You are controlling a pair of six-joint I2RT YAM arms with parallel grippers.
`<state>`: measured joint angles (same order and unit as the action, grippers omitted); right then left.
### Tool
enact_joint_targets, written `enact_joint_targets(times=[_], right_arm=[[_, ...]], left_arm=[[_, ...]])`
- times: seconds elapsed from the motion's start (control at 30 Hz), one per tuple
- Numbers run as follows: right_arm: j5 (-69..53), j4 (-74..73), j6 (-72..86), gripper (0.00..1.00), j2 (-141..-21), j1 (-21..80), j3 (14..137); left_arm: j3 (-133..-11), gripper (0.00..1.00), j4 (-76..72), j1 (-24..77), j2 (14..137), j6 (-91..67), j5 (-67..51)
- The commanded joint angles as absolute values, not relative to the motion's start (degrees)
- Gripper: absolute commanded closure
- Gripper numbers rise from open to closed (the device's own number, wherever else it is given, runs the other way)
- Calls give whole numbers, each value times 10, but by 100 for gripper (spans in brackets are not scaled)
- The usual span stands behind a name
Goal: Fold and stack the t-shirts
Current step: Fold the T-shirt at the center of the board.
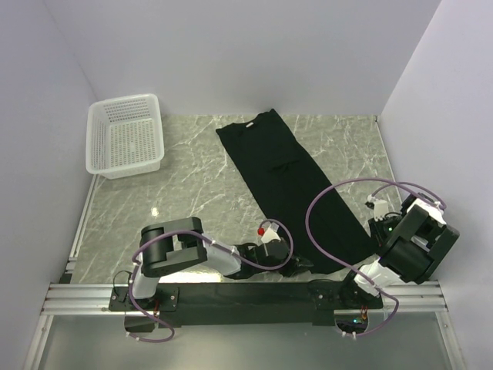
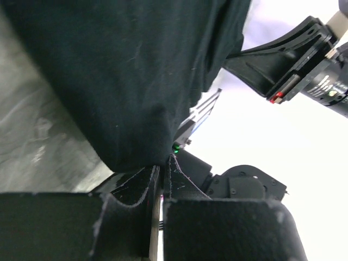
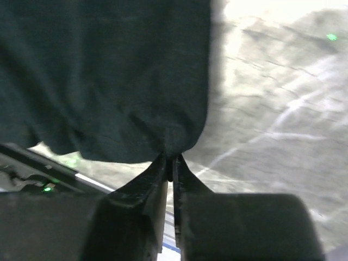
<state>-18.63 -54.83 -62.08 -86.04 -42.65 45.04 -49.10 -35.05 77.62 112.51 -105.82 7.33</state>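
Observation:
A black t-shirt [image 1: 289, 181] lies folded into a long strip, running from the back middle of the marble table to the near right edge. My left gripper [image 1: 302, 265] is shut on its near left corner; in the left wrist view the cloth [image 2: 136, 81] bunches into the closed fingertips [image 2: 163, 163]. My right gripper [image 1: 375, 228] is shut on the near right corner; in the right wrist view the cloth [image 3: 109, 81] gathers into the closed fingertips [image 3: 171, 161]. Both corners are pinched just at the table's front edge.
A white plastic basket [image 1: 125, 136] stands at the back left of the table [image 1: 192, 193]. White walls close in the left, back and right sides. The metal rail [image 1: 231, 297] with the arm bases runs along the near edge.

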Motion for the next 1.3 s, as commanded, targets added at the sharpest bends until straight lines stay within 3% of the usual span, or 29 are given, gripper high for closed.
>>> enact_joint_targets(times=[0.0,0.17,0.63,0.97,1.27], right_arm=[[-242,-601,-646,92,-835,-429,488],[-284,-664,-662,100,-806,-429,540],[-377,-767,-654,100,-783,-425,645],[-301,-705,-595,100,-773,-370,591],[-277,-663,-503,100,-787,-303,613]], left_arm=[[-485,99,-403,769,1123,-1046,74],[-473,99,-444,764,1119,-1043,73],[-446,99,-518,732,1085,-1039,73],[-462,99,-594,715,1121,-1061,5],[-412,99,-615,702,1101,-1065,24]])
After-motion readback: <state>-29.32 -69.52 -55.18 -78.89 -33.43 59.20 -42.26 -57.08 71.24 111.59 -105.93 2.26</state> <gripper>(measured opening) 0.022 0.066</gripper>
